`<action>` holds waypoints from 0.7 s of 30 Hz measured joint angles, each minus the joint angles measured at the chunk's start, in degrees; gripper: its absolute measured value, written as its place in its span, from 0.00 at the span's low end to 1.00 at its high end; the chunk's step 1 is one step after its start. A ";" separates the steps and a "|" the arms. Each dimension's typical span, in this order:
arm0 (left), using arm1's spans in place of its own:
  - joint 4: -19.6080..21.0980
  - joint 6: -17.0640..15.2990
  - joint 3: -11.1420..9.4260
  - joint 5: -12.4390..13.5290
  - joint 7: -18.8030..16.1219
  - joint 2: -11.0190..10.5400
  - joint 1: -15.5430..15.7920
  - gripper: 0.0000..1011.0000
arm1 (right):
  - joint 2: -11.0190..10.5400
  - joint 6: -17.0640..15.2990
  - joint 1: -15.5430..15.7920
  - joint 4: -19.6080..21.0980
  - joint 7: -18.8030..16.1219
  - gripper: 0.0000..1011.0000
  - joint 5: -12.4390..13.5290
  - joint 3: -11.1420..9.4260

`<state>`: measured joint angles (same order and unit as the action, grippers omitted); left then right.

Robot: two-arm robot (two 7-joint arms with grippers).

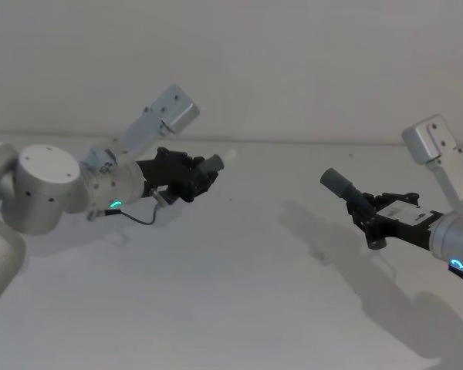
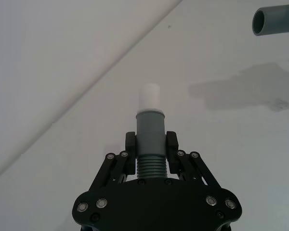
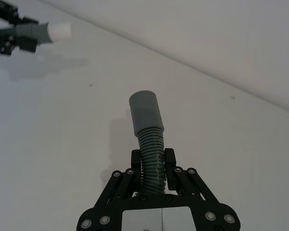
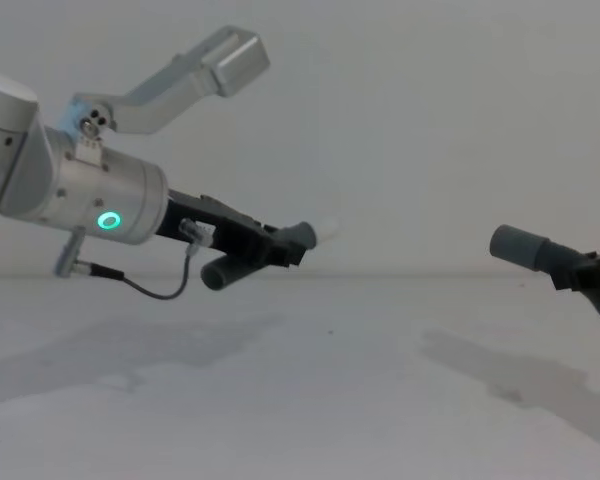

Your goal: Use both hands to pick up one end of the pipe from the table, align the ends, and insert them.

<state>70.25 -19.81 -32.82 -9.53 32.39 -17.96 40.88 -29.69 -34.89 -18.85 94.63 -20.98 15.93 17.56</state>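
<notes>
Your L gripper (image 2: 151, 144) pinches the white-stub piece (image 2: 150, 120) by its cuff; R gripper (image 3: 153, 162) clamps the plain-cuff piece (image 3: 145, 111) by its ribs; both well apart over the table (image 1: 239, 308).

The table (image 1: 216, 308) was matt white and smooth. The left gripper (image 2: 151, 142) and the right gripper (image 3: 153, 161) looked like matt black plastic with shiny metal rivets. The pipe pieces (image 3: 151, 144) were dull grey plastic, ribbed, then smooth at the cuffs (image 3: 144, 108). The left wrist (image 4: 90, 200) was satin silver metal.
</notes>
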 joint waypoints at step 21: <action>-1.45 11.38 -2.36 -2.55 14.87 -5.41 3.56 0.35 | -10.35 7.34 -1.55 3.49 -11.62 0.28 -4.14 5.29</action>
<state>68.80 -8.43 -35.18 -12.08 47.25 -23.36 44.44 -40.03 -27.56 -20.40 98.11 -32.60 11.79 22.85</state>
